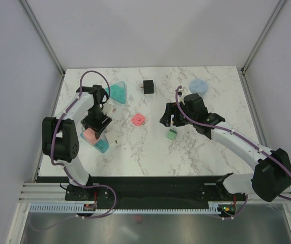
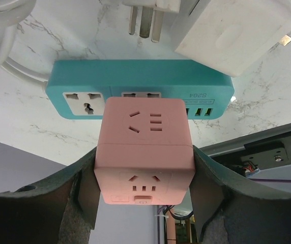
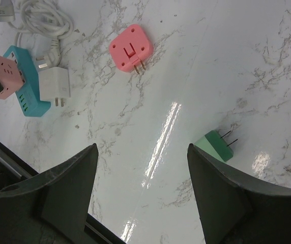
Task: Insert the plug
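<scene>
My left gripper (image 2: 144, 170) is shut on a pink cube adapter (image 2: 144, 137), one finger on each side. The cube sits against the middle socket of a teal power strip (image 2: 79, 76); its prongs are hidden. In the top view the left gripper (image 1: 95, 124) holds the cube (image 1: 89, 135) over the strip (image 1: 101, 145) at the table's left front. My right gripper (image 3: 143, 183) is open and empty above bare marble, in the top view (image 1: 168, 120) near the middle. A green plug (image 3: 216, 144) lies just in front of it and a pink plug (image 3: 131, 49) farther off.
A white charger (image 2: 237, 35), a three-prong white plug (image 2: 145, 15) and a white cable (image 2: 3, 30) lie just beyond the strip. A teal triangular block (image 1: 118, 91), a black cube (image 1: 148, 87) and a blue disc (image 1: 199, 86) sit at the back.
</scene>
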`<state>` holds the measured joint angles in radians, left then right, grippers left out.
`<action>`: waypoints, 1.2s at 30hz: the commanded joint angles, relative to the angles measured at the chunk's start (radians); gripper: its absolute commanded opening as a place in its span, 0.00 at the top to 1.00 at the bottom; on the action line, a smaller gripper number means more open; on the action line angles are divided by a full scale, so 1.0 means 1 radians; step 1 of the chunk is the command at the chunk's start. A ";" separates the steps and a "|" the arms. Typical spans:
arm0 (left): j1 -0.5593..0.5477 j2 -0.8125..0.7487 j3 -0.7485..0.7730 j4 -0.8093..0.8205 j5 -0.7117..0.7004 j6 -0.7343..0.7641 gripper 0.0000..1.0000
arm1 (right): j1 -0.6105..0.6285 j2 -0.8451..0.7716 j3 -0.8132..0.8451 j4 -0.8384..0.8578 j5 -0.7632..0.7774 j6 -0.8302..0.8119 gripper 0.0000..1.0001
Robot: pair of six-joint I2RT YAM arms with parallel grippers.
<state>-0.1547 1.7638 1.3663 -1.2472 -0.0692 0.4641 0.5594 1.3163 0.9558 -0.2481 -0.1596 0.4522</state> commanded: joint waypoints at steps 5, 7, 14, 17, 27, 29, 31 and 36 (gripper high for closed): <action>-0.005 -0.027 -0.047 0.057 0.025 0.013 0.98 | 0.004 -0.034 0.021 0.010 0.011 -0.018 0.21; -0.003 -0.032 -0.052 0.075 0.028 0.013 0.98 | 0.004 -0.032 0.023 0.010 0.011 -0.018 0.21; -0.003 -0.052 -0.041 0.092 0.036 0.013 0.98 | 0.005 -0.028 0.024 0.010 0.011 -0.018 0.21; -0.005 -0.056 -0.036 0.086 0.039 0.011 0.98 | 0.007 -0.028 0.026 0.010 0.011 -0.018 0.21; -0.003 -0.076 -0.016 0.061 0.040 0.015 0.98 | 0.005 -0.028 0.026 0.010 0.012 -0.018 0.21; -0.003 -0.069 -0.022 0.060 0.039 0.018 0.98 | 0.005 -0.028 0.027 0.010 0.011 -0.018 0.21; -0.003 -0.069 -0.029 0.069 0.051 0.015 0.98 | 0.007 -0.031 0.027 0.010 0.012 -0.018 0.21; -0.002 -0.067 -0.044 0.089 0.065 0.011 0.98 | 0.005 -0.037 0.023 0.010 0.017 -0.020 0.21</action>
<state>-0.1543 1.7294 1.3338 -1.2118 -0.0608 0.4641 0.5594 1.3136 0.9558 -0.2485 -0.1589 0.4473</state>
